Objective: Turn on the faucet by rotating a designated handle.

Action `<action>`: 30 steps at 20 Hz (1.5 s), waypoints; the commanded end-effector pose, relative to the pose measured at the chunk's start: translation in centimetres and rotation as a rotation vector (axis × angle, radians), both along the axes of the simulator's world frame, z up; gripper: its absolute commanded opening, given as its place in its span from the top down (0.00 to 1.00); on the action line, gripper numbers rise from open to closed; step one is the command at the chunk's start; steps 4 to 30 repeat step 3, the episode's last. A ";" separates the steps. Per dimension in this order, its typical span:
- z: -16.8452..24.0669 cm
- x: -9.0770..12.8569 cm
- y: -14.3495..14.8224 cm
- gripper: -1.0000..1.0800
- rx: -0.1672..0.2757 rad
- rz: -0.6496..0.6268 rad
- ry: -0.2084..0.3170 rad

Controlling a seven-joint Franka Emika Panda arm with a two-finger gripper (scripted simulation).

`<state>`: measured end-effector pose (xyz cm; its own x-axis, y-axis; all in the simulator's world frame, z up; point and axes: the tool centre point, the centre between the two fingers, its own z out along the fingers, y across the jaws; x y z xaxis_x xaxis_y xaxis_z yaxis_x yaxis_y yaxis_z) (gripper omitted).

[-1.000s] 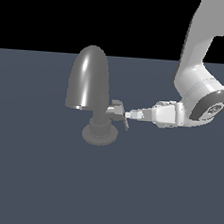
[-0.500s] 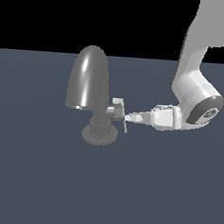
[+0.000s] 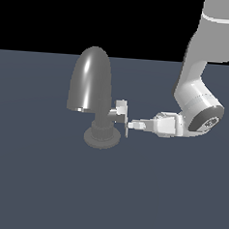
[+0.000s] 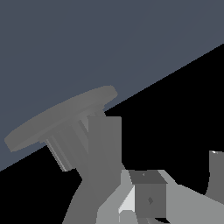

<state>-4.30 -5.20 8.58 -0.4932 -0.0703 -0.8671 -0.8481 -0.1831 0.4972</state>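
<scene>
Faucet [image 3: 91, 93] stands on the dark desk [image 3: 43, 189]; its handle [image 3: 121, 114] juts toward the exterior view's right. Fingers [image 3: 130, 124] touch the handle's edge; whether clenched or released, I cannot tell.

The place was not a real room but a simulated scene: a flat, bare slate-blue bench [image 3: 43, 189] met a fully black background, and the faucet [image 3: 91, 88] had smooth, computer-drawn surfaces without texture.
</scene>
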 end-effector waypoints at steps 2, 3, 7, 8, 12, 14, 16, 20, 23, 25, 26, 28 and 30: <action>-4.8 0.8 0.7 1.00 -0.036 -0.033 0.027; -4.8 0.8 0.7 1.00 -0.036 -0.033 0.027; -4.8 0.8 0.7 1.00 -0.036 -0.033 0.027; -4.8 0.8 0.7 1.00 -0.036 -0.033 0.027; -4.8 0.8 0.7 1.00 -0.036 -0.033 0.027; -4.8 0.8 0.7 1.00 -0.036 -0.033 0.027; -4.8 0.8 0.7 1.00 -0.036 -0.033 0.027; -4.8 0.8 0.7 1.00 -0.036 -0.033 0.027; -4.8 0.8 0.7 1.00 -0.036 -0.033 0.027; -4.8 0.8 0.7 1.00 -0.036 -0.033 0.027; -4.8 0.8 0.7 1.00 -0.036 -0.033 0.027; -4.8 0.8 0.7 1.00 -0.036 -0.033 0.027; -4.8 0.8 0.7 1.00 -0.036 -0.033 0.027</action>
